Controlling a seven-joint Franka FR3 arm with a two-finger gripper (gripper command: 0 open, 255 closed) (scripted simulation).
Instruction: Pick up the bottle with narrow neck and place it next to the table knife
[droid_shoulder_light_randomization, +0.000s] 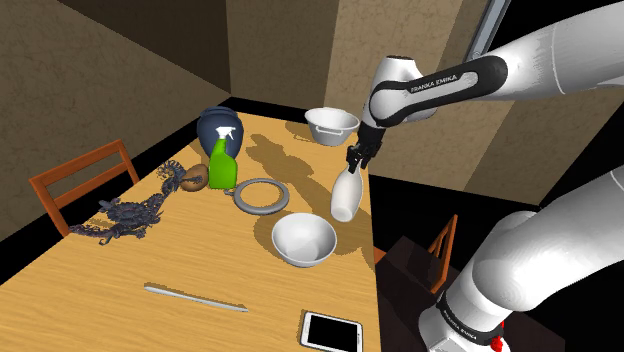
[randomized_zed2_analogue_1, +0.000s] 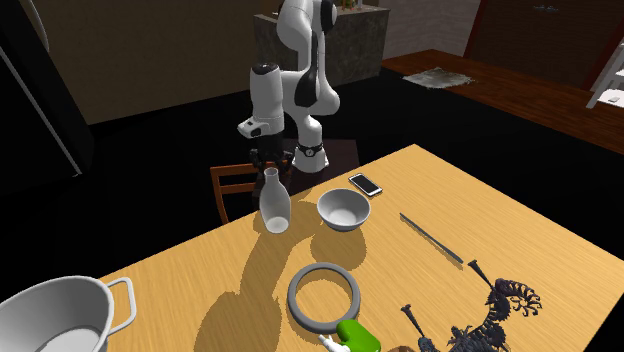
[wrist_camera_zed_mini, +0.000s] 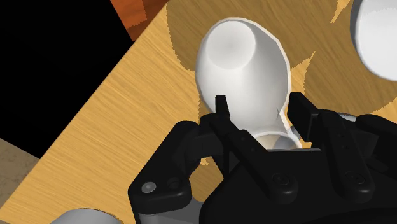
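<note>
The pincer (droid_shoulder_light_randomization: 358, 155) points down at the upper middle of the shoulder view, its two black fingers (wrist_camera_zed_mini: 221, 111) closed on the narrow neck of the white bottle (droid_shoulder_light_randomization: 346, 195). The bottle hangs from them at a slight tilt, just above or on the bench (droid_shoulder_light_randomization: 100, 290) near its right edge; I cannot tell whether its base touches the wood. The arm (droid_shoulder_light_randomization: 440, 85) comes in from the upper right, its forearm running leftward and the wrist bent downward over the bottle.

Just below and left of the bottle in that view stands a white bowl (droid_shoulder_light_randomization: 303, 240), and left of the bottle lies a grey ring (droid_shoulder_light_randomization: 262, 196). Farther left is a green spray bottle (droid_shoulder_light_randomization: 223, 160); a white pot (droid_shoulder_light_randomization: 331, 125) sits above the pincer at the bench's far end. The table knife (droid_shoulder_light_randomization: 195, 297) lies well apart in the lower left-centre, with a phone (droid_shoulder_light_randomization: 330, 330) at the bottom edge to its right.
</note>
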